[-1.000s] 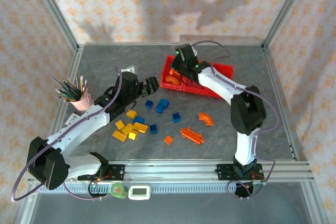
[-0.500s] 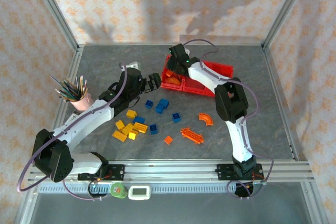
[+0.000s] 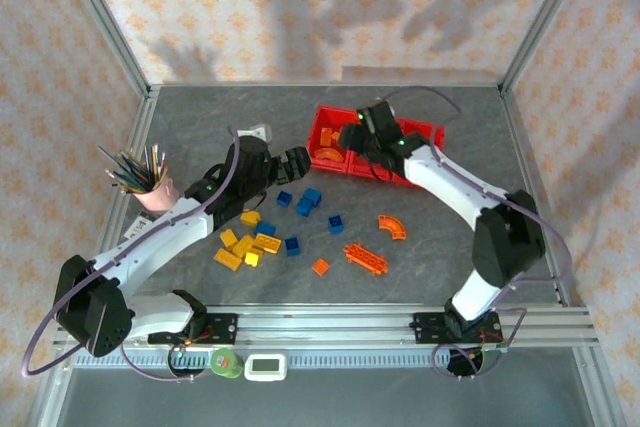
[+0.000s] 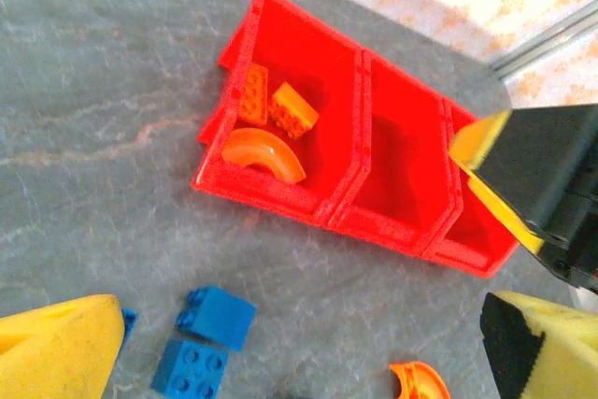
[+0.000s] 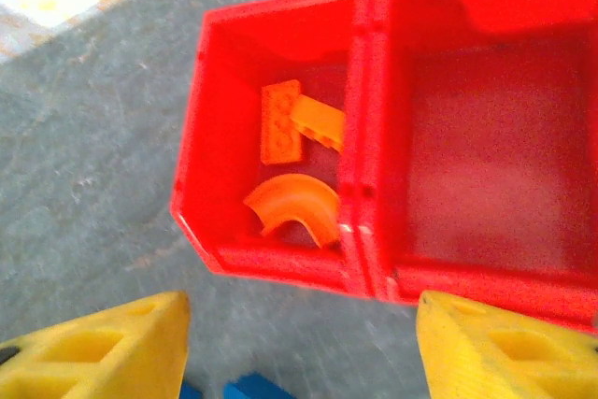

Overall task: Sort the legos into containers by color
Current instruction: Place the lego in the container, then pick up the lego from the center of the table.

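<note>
At nine o'clock from the right gripper [image 5: 299,352], whose jaws stand apart and empty, three orange legos [image 5: 294,203] lie in the containers' [image 5: 280,16] leftmost bin. Left gripper [image 3: 292,159] is spread, holding nothing; loose blue legos [image 3: 310,199] sit at its five o'clock.

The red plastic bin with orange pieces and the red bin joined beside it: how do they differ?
The end red plastic bin holds an orange curved arch, an orange studded plate and an orange brick; the middle red bin looks empty. The end bin has one neighbour; the middle bin has one on each side. Both are bright red, rectangular and joined.
</note>
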